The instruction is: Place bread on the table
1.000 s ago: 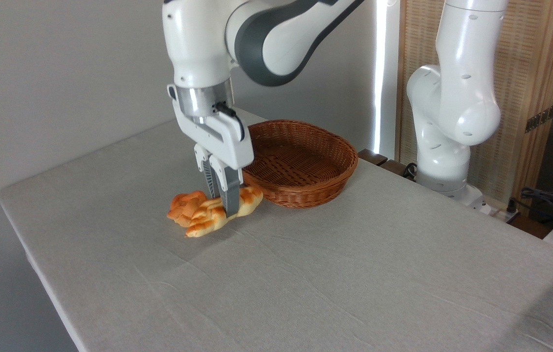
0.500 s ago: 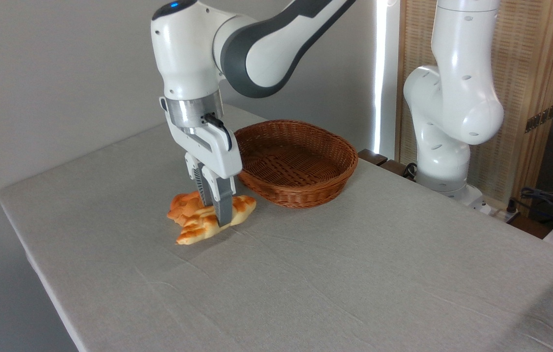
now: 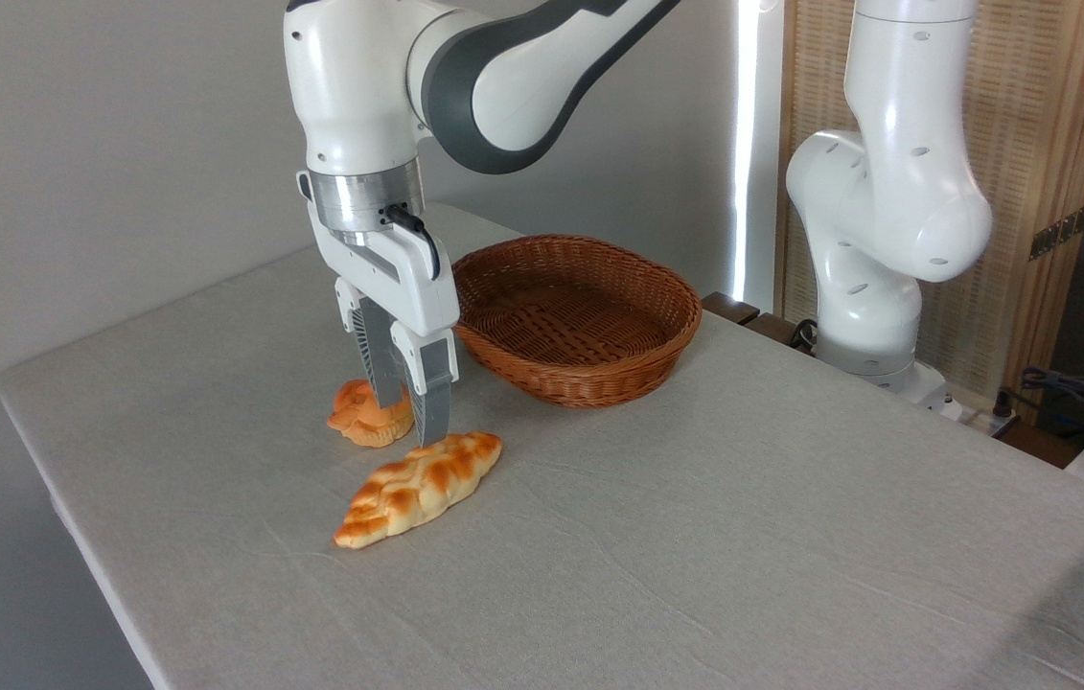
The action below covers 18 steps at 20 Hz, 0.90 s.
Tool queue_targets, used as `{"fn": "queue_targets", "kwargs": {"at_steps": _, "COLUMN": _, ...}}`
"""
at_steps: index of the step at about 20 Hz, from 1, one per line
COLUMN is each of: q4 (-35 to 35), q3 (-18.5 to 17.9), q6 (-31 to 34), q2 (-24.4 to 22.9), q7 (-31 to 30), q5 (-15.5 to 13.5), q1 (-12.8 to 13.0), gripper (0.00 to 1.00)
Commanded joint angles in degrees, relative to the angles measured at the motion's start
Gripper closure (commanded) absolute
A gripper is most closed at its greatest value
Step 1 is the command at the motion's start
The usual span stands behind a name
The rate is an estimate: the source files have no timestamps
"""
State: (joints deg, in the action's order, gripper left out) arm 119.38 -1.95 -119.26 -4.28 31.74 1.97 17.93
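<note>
The bread, a long braided golden loaf with brown patches, lies flat on the table in front of the basket. My gripper hangs just above the loaf's far end, pointing down. Its two fingers stand apart with nothing between them, so it is open. The loaf is free of the fingers.
A small round orange bun sits on the cloth behind the fingers, partly hidden by them. The brown wicker basket stands to the right of the gripper. The arm's white base rises at the table's far right edge.
The gripper has let go of the bread, shifting left. The loaf now lies on the cloth nearer the camera, apart from the bun.
</note>
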Motion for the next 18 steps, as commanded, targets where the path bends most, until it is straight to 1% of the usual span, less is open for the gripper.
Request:
{"fn": "queue_targets", "kwargs": {"at_steps": 1, "q4": -2.21, "q3": 0.72, "q6": 1.22, "q2": 0.41, "q7": -0.45, "q5": 0.93, "q1": -0.79, "gripper": 0.00}}
{"fn": "queue_targets", "kwargs": {"at_steps": 2, "q4": -3.35, "q3": 0.98, "q6": 1.49, "q2": 0.41, "q7": -0.71, "q5": 0.58, "q1": -0.97, "gripper": 0.00}}
{"fn": "queue_targets", "kwargs": {"at_steps": 3, "q4": -5.19, "q3": 1.85, "q6": 3.06, "q2": 0.32, "q7": -0.63, "q5": 0.06, "q1": -2.80, "gripper": 0.00}}
{"fn": "queue_targets", "kwargs": {"at_steps": 5, "q4": -11.41, "q3": 7.72, "q6": 11.72, "q2": 0.41, "q7": -0.28, "q5": -0.03, "q1": -8.23, "gripper": 0.00}}
{"fn": "queue_targets", "kwargs": {"at_steps": 6, "q4": -13.71, "q3": 9.49, "q6": 15.17, "q2": 0.50, "q7": -0.10, "q5": -0.12, "q1": -10.09, "gripper": 0.00}}
{"fn": "queue_targets", "kwargs": {"at_steps": 7, "q4": -15.30, "q3": 10.03, "q6": 17.29, "q2": 0.58, "q7": -0.19, "q5": -0.38, "q1": -10.46, "gripper": 0.00}}
{"fn": "queue_targets", "kwargs": {"at_steps": 8, "q4": -17.66, "q3": 10.12, "q6": 18.62, "q2": 0.58, "q7": -0.36, "q5": -1.34, "q1": -10.55, "gripper": 0.00}}
{"fn": "queue_targets", "kwargs": {"at_steps": 9, "q4": -20.73, "q3": 10.12, "q6": 21.07, "q2": 0.58, "q7": -0.37, "q5": -2.92, "q1": -10.72, "gripper": 0.00}}
{"fn": "queue_targets", "kwargs": {"at_steps": 10, "q4": -23.63, "q3": 9.95, "q6": 24.40, "q2": 0.76, "q7": -0.28, "q5": -3.89, "q1": -10.90, "gripper": 0.00}}
{"fn": "queue_targets", "kwargs": {"at_steps": 12, "q4": -28.04, "q3": 9.86, "q6": 28.37, "q2": 1.29, "q7": -0.19, "q5": -4.08, "q1": -12.30, "gripper": 0.00}}
{"fn": "queue_targets", "kwargs": {"at_steps": 14, "q4": -28.85, "q3": 9.07, "q6": 29.96, "q2": 1.29, "q7": -0.01, "q5": -4.08, "q1": -12.31, "gripper": 0.00}}
{"fn": "queue_targets", "kwargs": {"at_steps": 16, "q4": -28.85, "q3": 8.63, "q6": 30.23, "q2": 2.07, "q7": 0.25, "q5": -3.81, "q1": -12.39, "gripper": 0.00}}
{"fn": "queue_targets", "kwargs": {"at_steps": 18, "q4": -28.85, "q3": 7.14, "q6": 30.05, "q2": 4.44, "q7": 1.04, "q5": -3.64, "q1": -12.48, "gripper": 0.00}}
